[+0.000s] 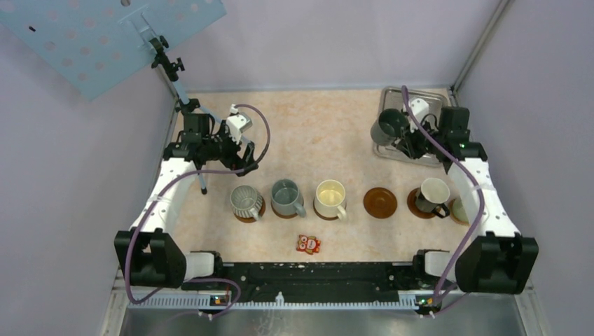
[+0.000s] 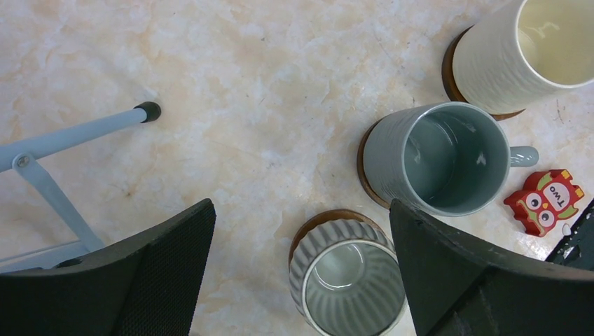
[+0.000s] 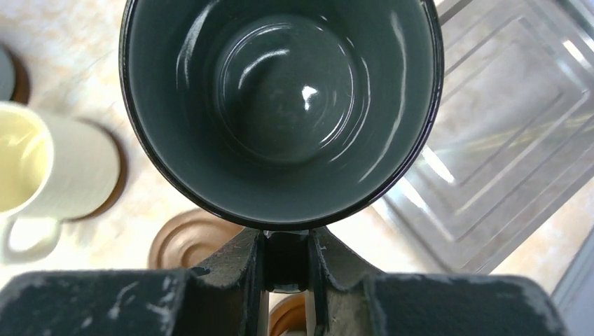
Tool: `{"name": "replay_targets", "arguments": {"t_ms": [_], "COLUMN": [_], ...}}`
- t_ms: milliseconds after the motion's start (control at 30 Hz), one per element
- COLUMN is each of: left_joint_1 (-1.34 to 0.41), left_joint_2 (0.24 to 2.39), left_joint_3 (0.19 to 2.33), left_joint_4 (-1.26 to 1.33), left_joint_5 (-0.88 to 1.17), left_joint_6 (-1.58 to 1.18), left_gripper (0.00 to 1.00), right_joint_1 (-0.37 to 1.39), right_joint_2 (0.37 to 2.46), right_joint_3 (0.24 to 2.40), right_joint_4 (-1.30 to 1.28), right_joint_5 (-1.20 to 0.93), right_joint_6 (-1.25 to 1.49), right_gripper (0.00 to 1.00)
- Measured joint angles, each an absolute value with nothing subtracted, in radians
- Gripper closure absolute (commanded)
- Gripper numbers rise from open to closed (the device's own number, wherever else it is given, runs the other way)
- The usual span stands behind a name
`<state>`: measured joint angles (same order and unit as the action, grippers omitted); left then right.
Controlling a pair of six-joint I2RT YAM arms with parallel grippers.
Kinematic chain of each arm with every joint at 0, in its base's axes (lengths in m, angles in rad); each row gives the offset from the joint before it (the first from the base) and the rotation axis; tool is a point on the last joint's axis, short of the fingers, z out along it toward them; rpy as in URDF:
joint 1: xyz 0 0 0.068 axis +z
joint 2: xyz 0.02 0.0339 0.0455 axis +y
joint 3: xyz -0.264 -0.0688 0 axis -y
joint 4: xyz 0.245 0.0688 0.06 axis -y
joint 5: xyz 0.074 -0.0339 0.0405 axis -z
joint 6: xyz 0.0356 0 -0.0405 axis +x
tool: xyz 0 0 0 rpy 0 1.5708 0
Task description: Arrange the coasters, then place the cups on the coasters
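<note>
Cup-placing step: my right gripper clamps dark green mug, apparently by handle, at edge of metal tray. Left gripper gapes wide, holding nothing. Next: carry mug to bare coaster, set it down upright and centred.

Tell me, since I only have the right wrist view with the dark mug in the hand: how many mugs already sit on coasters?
Observer: Four that the top view shows clearly: ribbed mug, blue-grey mug, cream mug, and a white-lined mug further right.
Operator: Where is the bare coaster in that row?
Observer: The bare coaster lies between the cream mug and the white-lined mug.
Operator: And the left hand?
Observer: The left hand is open and empty, behind the ribbed mug.
</note>
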<state>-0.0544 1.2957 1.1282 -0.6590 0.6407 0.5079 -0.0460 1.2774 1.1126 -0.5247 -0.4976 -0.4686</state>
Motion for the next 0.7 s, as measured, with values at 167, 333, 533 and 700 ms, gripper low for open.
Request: {"name": "replay_targets", "arguments": {"t_ms": [167, 333, 533, 700], "left_joint_1": [-0.054, -0.054, -0.054, -0.054], "left_joint_2": [1.258, 1.25, 1.241, 1.24], "left_joint_3": [1.092, 1.084, 1.084, 1.084], "left_joint_4": [-0.66, -0.667, -0.667, -0.667], "left_joint_5": [0.652, 0.666, 0.679, 0.687], "left_joint_6": [0.517, 0.524, 0.527, 0.527], "left_gripper": [0.01, 0.01, 0.01, 0.01], "right_joint_1": [-0.027, -0.022, -0.02, -0.02], "right_joint_2": [1.078, 0.916, 0.799, 0.79], "right_joint_3": [0.966, 0.822, 0.664, 0.587], "right_joint_4": [-0.634, -0.719, -0.765, -0.771], "right_joint_5": [-0.495, -0.486, -0.478, -0.472], "right_joint_6": [-0.495, -0.535, -0.609, -0.629], "right_gripper": [1.0, 1.0, 1.0, 1.0]}}
